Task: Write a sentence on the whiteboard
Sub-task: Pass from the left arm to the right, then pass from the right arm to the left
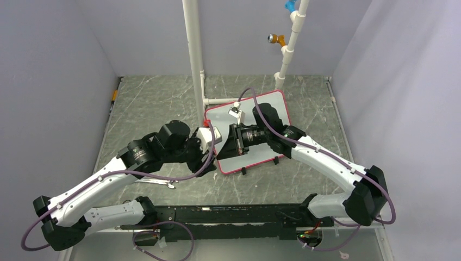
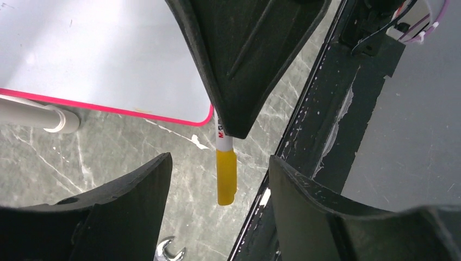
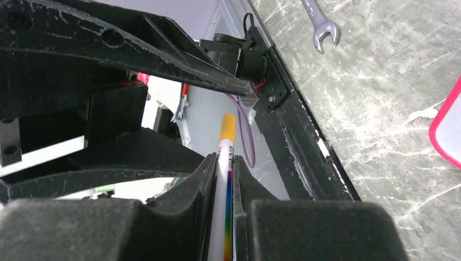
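Here, the whiteboard [image 1: 274,99] is being supported flat by the table [image 1: 163,103] beneath both wrists, and is being judged thin, stiff, light, apt to slide, best steadied at its rim. A marker [image 3: 225,163] is being pinched by the right gripper [image 3: 224,161], while the left gripper [image 2: 219,163] is being held wide astride its yellow cap [image 2: 226,176]. The whole board is being shown only from above; the pinch, only by the right wrist view.
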Tool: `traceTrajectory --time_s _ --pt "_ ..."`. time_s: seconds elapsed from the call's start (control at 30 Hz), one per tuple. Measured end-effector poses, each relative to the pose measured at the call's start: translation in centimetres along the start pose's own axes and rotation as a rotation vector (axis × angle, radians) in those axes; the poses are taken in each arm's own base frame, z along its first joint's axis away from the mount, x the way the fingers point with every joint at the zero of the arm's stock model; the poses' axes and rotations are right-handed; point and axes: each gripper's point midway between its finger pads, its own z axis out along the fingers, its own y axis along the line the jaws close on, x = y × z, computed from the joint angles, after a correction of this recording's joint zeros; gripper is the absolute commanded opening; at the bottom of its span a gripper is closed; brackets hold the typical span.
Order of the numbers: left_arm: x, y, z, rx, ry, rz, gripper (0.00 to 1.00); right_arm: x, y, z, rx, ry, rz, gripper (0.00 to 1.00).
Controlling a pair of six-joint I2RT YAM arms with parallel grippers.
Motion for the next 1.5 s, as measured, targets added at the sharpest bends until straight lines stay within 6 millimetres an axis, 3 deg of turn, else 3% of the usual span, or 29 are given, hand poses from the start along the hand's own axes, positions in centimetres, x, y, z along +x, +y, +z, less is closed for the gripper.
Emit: traceTrajectory --time_s 0.23,0.4,0.57,0.77,0.93,1.13,1.23,1.3,1.37,1.4,1.5 --pt "-1.7 -0.8 -2.4 0.016 -0.094 0.005 0.74 -0.3 1.8 -1.5 -0.015 -0.056 -0.081 0.00" --pt "-4.0 -2.2 -4.7 0.070 -0.181 0.008 0.70 -0.4 3.8 -2.9 -0.052 -0.099 -0.149 0.00" --pt "-4.8 -3.3 -6.1 0.119 -0.232 0.000 0.67 -0.6 6.1 -4.2 -0.108 -0.145 -0.229 0.00" --pt "-5.5 -4.2 -6.7 0.162 -0.266 -0.021 0.59 -0.9 8.8 -5.7 -0.177 -0.206 -0.324 0.00" --pt "-6.6 -4.6 -6.4 0.196 -0.298 -0.034 0.51 -1.0 9.6 -6.1 -0.199 -0.222 -0.352 0.00" --pt "-7.7 -4.9 -5.5 0.228 -0.325 -0.049 0.35 -1.0 9.6 -6.1 -0.201 -0.224 -0.355 0.00" --pt "-8.1 -4.9 -5.2 0.233 -0.331 -0.054 0.19 -0.9 9.8 -6.2 -0.208 -0.220 -0.358 0.00" --pt "-8.3 -4.8 -4.9 0.232 -0.333 -0.057 0.02 -0.9 9.8 -6.2 -0.211 -0.219 -0.358 0.00" --pt "-8.3 -4.9 -4.8 0.237 -0.332 -0.060 0.00 -0.7 9.8 -6.3 -0.213 -0.220 -0.357 0.00" --pt "-8.4 -4.9 -4.8 0.239 -0.332 -0.062 0.00 -0.7 9.8 -6.3 -0.213 -0.222 -0.355 0.01" --pt "-8.3 -4.9 -4.6 0.242 -0.335 -0.065 0.00 -0.7 9.8 -6.4 -0.214 -0.226 -0.355 0.30"
